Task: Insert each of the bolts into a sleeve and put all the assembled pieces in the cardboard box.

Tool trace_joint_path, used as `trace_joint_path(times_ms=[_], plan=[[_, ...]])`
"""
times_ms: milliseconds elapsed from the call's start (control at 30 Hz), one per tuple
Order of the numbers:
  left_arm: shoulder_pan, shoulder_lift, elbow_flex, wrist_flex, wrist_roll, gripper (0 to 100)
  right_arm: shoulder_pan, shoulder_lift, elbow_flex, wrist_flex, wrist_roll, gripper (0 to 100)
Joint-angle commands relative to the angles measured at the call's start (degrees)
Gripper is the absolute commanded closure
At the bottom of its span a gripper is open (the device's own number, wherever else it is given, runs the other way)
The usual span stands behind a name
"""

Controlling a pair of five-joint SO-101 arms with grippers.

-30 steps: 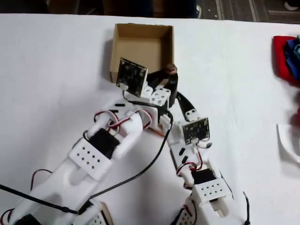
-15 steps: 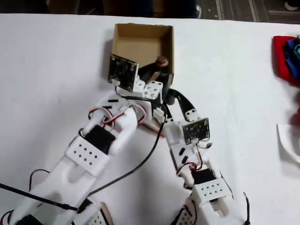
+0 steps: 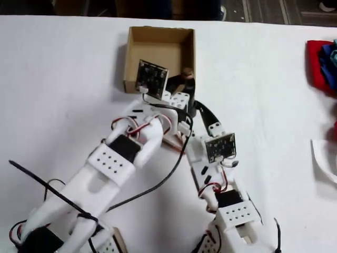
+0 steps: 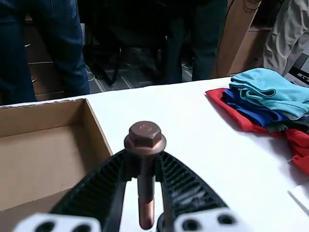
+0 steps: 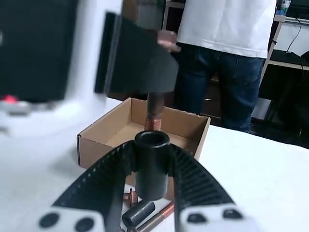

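Observation:
My left gripper (image 4: 145,162) is shut on a copper bolt (image 4: 145,145), held upright with its hex head on top. In the high view this bolt (image 3: 187,72) sits by the right wall of the cardboard box (image 3: 158,37). My right gripper (image 5: 152,157) is shut on a black sleeve (image 5: 152,164), held upright with its bore open on top. The bolt's threaded end (image 5: 154,110) hangs just above that bore, a small gap apart. The right gripper (image 3: 199,112) lies partly hidden under the left arm.
Below the held sleeve, a loose black sleeve (image 5: 139,212) and loose copper bolts (image 5: 160,216) lie on the white table in front of the box (image 5: 101,133). Folded red and blue cloths (image 4: 270,96) lie far to the right. A white curved object (image 3: 322,161) sits at the right edge.
The left arm carried the bolt toward the box's left, then back a little to the right, and its forearm shifted. The right arm with the sleeve stayed put.

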Motion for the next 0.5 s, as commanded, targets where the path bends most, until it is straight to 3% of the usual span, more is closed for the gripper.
trace_joint_path(times_ms=[0,367,467], plan=[[0.44,-0.18,-1.1,-1.93,0.09,97,-0.57,-1.54,-0.62,0.22,0.44,97.8],[-0.97,-7.03,-7.78,7.12,0.18,97,-0.57,-1.54,-0.35,0.31,0.44,97.8],[-0.88,-7.74,-7.78,8.44,3.78,97,-0.57,-1.54,-0.35,0.31,0.44,97.8]])
